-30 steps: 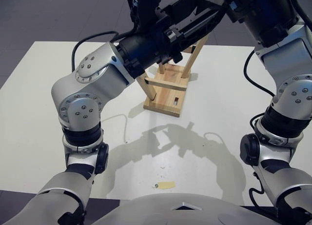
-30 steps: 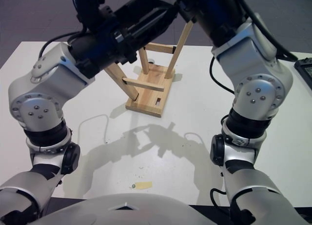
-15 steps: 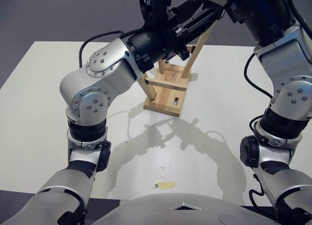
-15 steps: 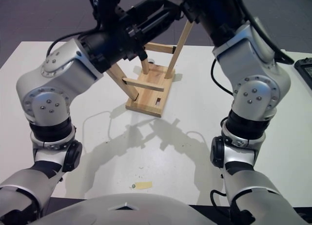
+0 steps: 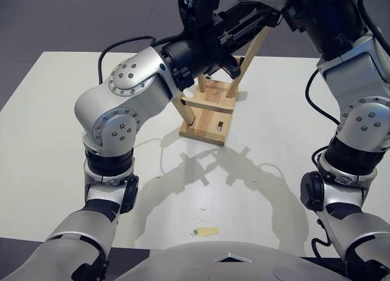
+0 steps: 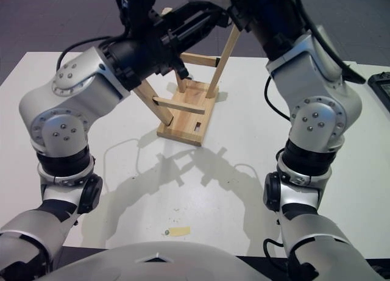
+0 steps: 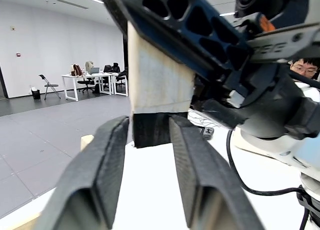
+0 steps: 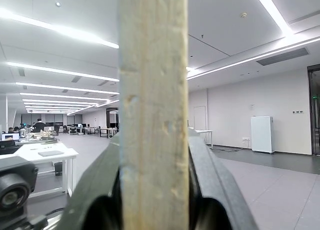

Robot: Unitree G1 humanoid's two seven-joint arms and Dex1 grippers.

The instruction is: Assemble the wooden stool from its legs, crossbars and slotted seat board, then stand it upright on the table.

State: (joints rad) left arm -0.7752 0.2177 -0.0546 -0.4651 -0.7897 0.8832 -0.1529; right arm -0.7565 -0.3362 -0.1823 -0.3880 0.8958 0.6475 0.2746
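Observation:
The wooden stool (image 5: 210, 119) stands upside down at the far middle of the white table (image 5: 49, 128). Its slotted seat board lies flat and its legs point up, joined by crossbars (image 5: 207, 104). My right gripper (image 6: 234, 22) is shut on a separate wooden bar with a black end; in the right wrist view that bar (image 8: 152, 115) fills the space between the dark fingers (image 8: 212, 190). My left gripper (image 5: 259, 17) hangs high over the stool beside the same bar. Its fingers (image 7: 200, 180) stand apart with the bar's black end between them.
A small yellow tag (image 5: 206, 231) lies near the table's front edge. A black device (image 6: 381, 86) sits at the table's right edge. Both arms arch over the stool from either side. Bare table lies to the left and in front.
My left arm has swung up and toward the right, bringing its gripper closer to the black end of the held bar. The stool and the right gripper have stayed put.

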